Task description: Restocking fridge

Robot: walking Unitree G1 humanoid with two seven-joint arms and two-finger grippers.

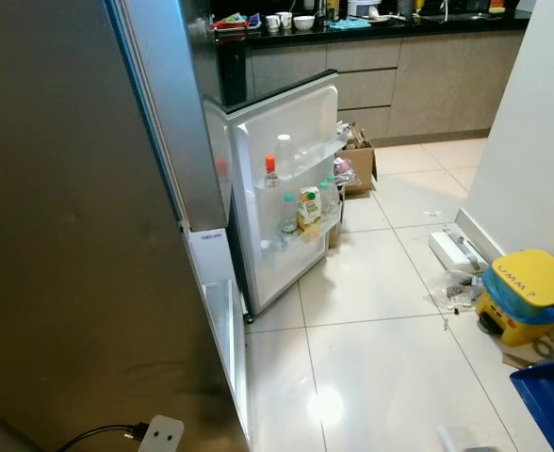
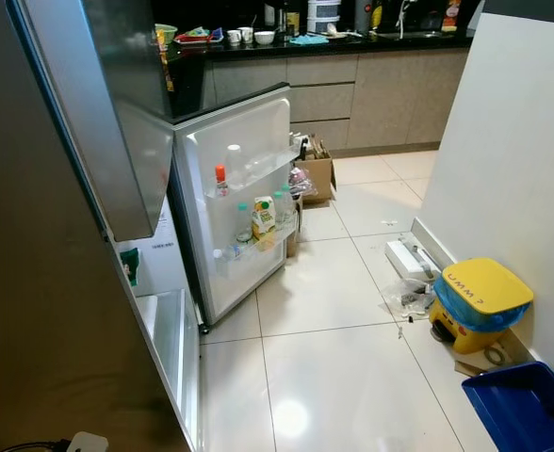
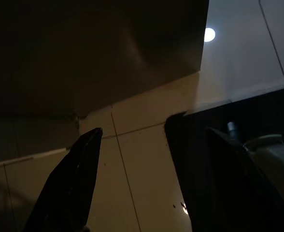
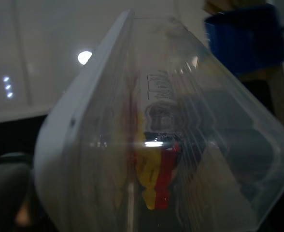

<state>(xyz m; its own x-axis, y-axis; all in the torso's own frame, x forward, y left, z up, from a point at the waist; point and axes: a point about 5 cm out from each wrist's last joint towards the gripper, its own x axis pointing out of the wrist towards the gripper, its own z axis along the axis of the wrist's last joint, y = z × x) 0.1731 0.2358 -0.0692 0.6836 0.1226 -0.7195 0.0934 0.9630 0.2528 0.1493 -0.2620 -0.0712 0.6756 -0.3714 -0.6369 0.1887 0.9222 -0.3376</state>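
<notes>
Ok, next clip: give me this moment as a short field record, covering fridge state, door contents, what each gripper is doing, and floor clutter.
fridge door: open
door shelves: bottles, including a red-capped bottle, and a yellow carton
left gripper: open, holding nothing, above the tiled floor
right gripper: holding a clear plastic container with something red and yellow inside
floor: cardboard box, yellow bin, blue dustpan

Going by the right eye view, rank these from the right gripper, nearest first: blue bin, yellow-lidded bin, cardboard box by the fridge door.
The right gripper sits low at the robot's right, so probably:
1. Blue bin, bottom right corner, closest.
2. Yellow-lidded bin, against the right wall, farther along.
3. Cardboard box, beyond the open fridge door, farthest.
</notes>
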